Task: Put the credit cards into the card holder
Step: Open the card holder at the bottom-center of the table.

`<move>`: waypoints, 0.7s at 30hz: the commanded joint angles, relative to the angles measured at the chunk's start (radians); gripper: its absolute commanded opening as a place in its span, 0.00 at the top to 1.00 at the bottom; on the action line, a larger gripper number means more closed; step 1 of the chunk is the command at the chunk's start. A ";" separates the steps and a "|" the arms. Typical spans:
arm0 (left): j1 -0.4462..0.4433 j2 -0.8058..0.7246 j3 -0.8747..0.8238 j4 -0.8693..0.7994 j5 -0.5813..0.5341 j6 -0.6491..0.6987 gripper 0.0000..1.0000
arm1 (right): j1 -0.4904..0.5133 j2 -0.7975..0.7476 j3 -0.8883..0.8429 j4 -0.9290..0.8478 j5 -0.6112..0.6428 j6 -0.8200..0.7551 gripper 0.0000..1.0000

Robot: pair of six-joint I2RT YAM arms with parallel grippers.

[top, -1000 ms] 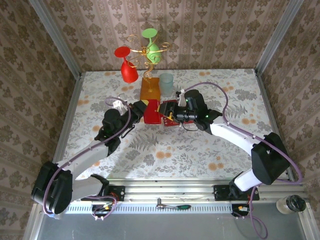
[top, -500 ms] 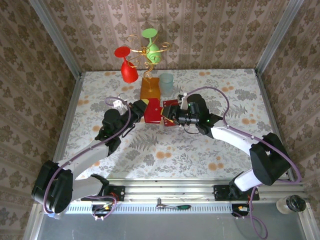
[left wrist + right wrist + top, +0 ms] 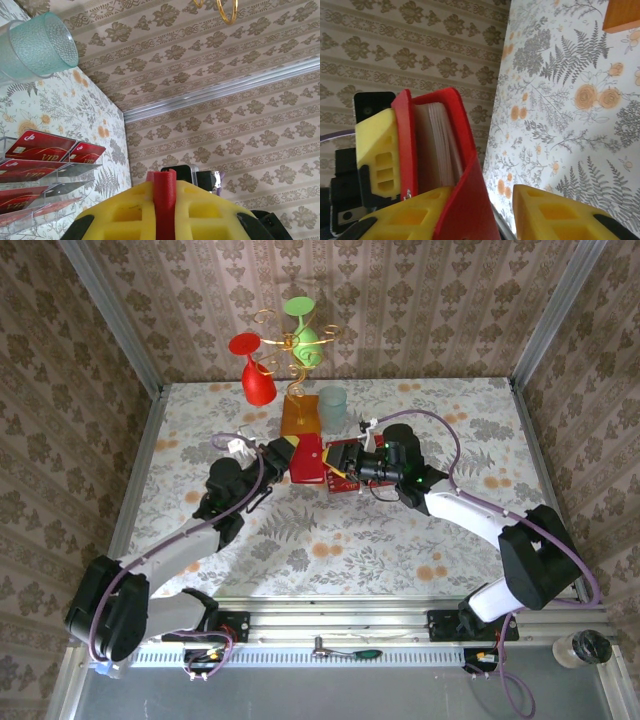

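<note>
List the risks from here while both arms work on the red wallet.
1. The left gripper pinches just one edge of the card holder; a tug from the right gripper, whose jaws straddle a flap, might twist it loose.
2. The clear tray of credit cards stands close beside the card holder; a swing could knock it over.
</note>
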State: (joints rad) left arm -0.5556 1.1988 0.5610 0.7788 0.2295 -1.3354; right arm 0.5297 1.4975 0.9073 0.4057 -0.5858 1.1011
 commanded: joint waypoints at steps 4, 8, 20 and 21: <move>-0.015 0.021 0.030 0.088 0.007 -0.028 1.00 | 0.000 0.029 -0.013 0.157 -0.125 0.058 0.67; -0.016 0.027 0.033 0.093 0.005 -0.027 1.00 | -0.005 0.031 -0.019 0.183 -0.147 0.071 0.77; -0.017 0.042 0.037 0.111 0.010 -0.035 1.00 | -0.020 0.044 -0.047 0.254 -0.166 0.115 0.89; -0.018 0.044 0.037 0.112 0.010 -0.035 1.00 | -0.020 0.047 -0.045 0.254 -0.166 0.114 0.85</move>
State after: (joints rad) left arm -0.5617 1.2312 0.5644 0.8410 0.2279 -1.3590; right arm 0.4995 1.5330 0.8665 0.5945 -0.6876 1.2072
